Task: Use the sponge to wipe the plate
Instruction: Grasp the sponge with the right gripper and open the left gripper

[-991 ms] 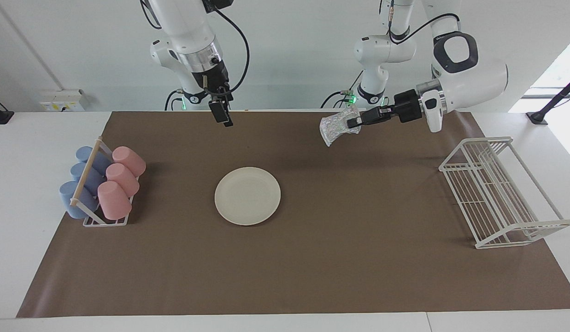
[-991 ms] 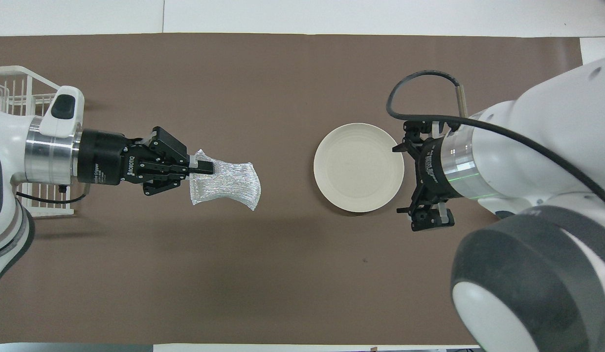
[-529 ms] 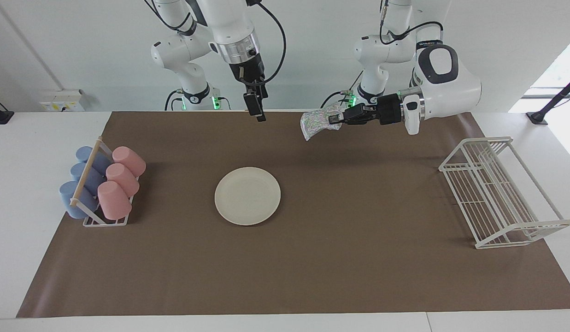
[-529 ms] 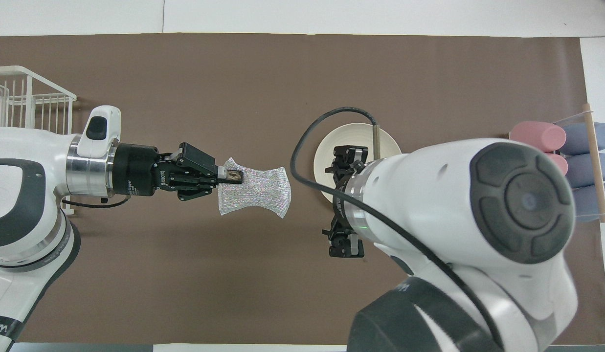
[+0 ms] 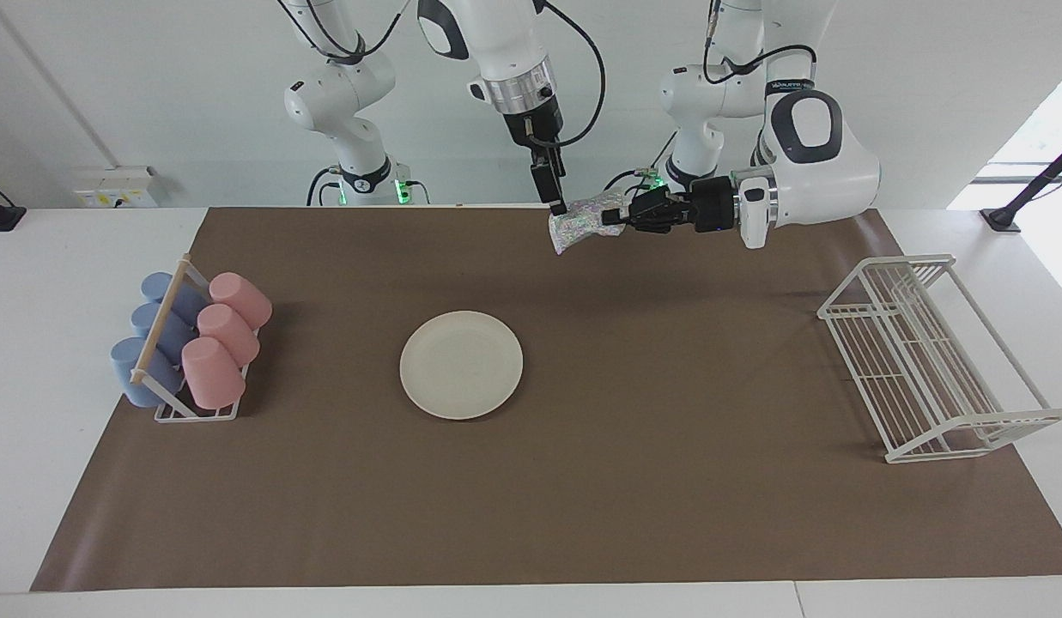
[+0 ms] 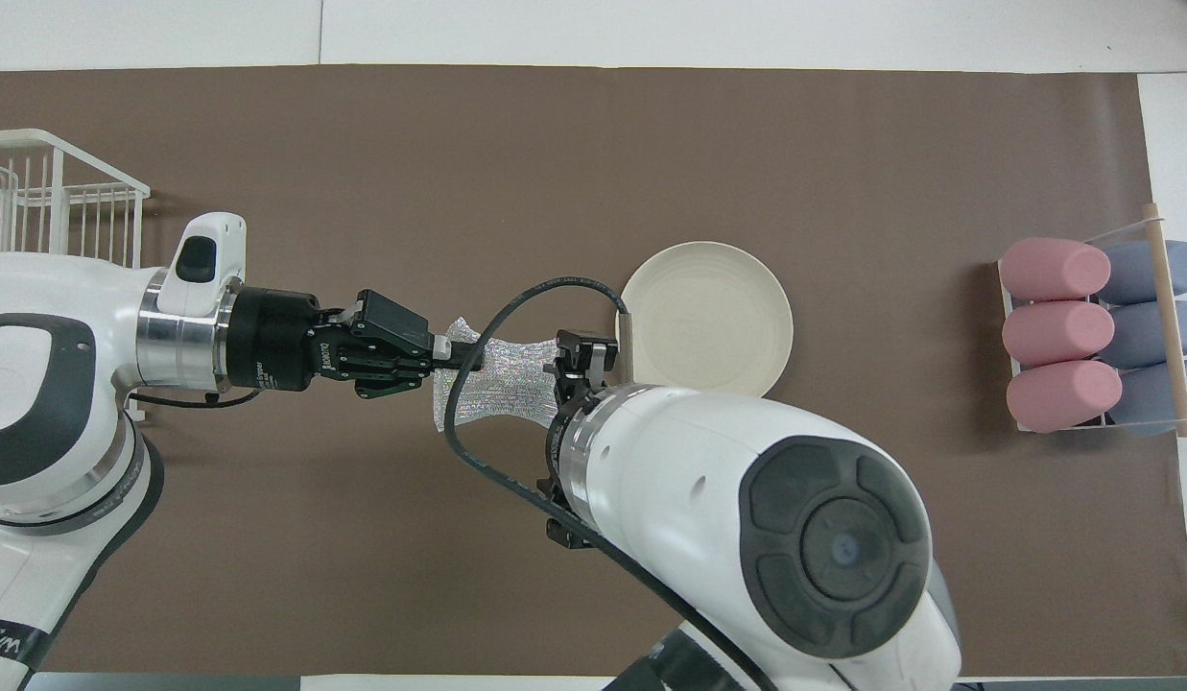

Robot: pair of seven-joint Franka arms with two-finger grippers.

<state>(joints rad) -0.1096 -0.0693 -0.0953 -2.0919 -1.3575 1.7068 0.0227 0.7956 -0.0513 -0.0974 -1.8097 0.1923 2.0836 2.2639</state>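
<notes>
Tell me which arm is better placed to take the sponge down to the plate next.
Probably right: the left gripper is shut on the sponge, up in the air. The right gripper is open at the sponge's free end, holding nothing. The plate lies bare.

I had two cameras. The facing one sat high across the counter, looked at both robots from a distance and took in the whole brown mat. The overhead one hung above the robots' end, looked steeply down, and was closer. Both shared the mat, the plate and the racks.
</notes>
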